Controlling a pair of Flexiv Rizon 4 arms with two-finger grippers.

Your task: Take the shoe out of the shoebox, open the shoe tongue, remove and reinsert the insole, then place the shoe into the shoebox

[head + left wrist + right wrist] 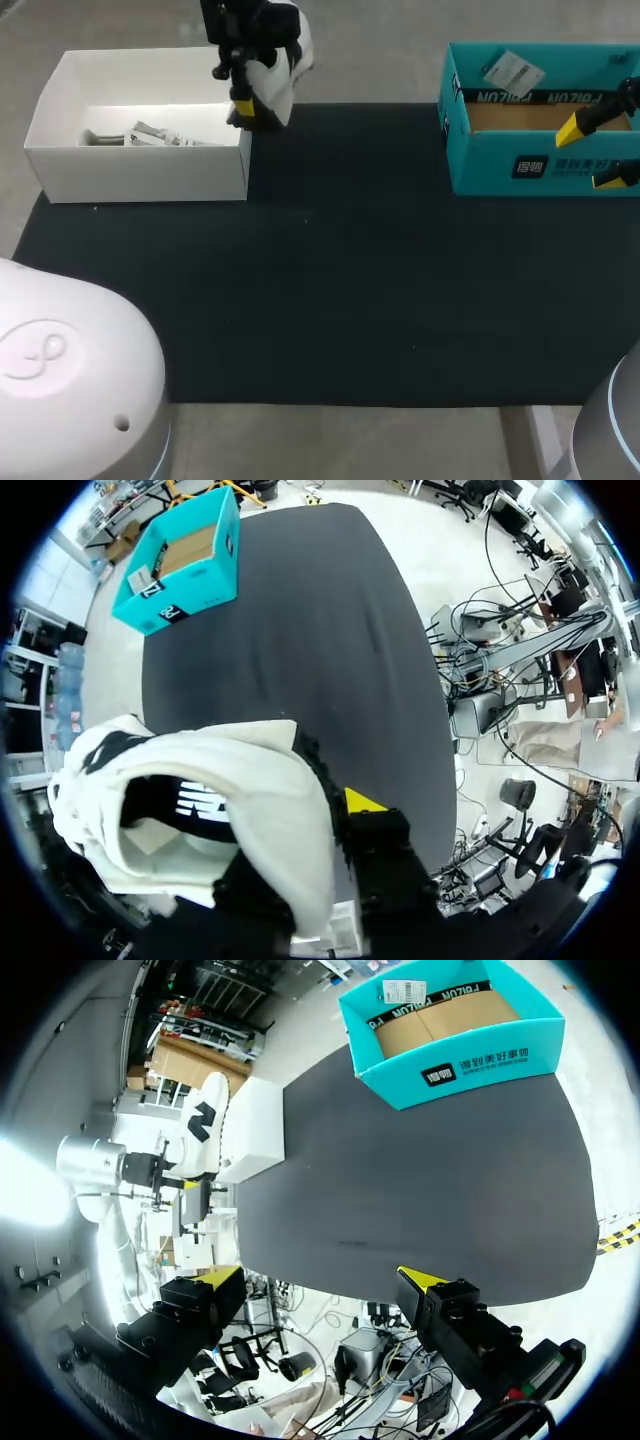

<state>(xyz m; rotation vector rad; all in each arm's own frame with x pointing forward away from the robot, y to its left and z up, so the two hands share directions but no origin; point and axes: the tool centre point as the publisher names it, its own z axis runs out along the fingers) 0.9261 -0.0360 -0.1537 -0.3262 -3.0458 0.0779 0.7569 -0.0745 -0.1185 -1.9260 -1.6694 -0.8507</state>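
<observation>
White shoe (pixel 285 58) hangs pinched in the left gripper (pixel 243 106) beside the white box (pixel 140 172), while the right gripper (pixel 318 1280) gapes wide, empty, near the teal box (pixel 455 1060).

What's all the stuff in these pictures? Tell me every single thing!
shoe: one, white with black marks, up in the air by the white box's far right corner.
white box: one, white, far left of the mat.
paper: some, white, crumpled inside the white box.
teal box: one, teal, far right of the mat.
cardboard: one piece, brown, inside the teal box.
mat: one, black, spread across the middle.
left hand: one, black with yellow tips, shut on the shoe.
right hand: one, black with yellow tips, open and empty.
</observation>
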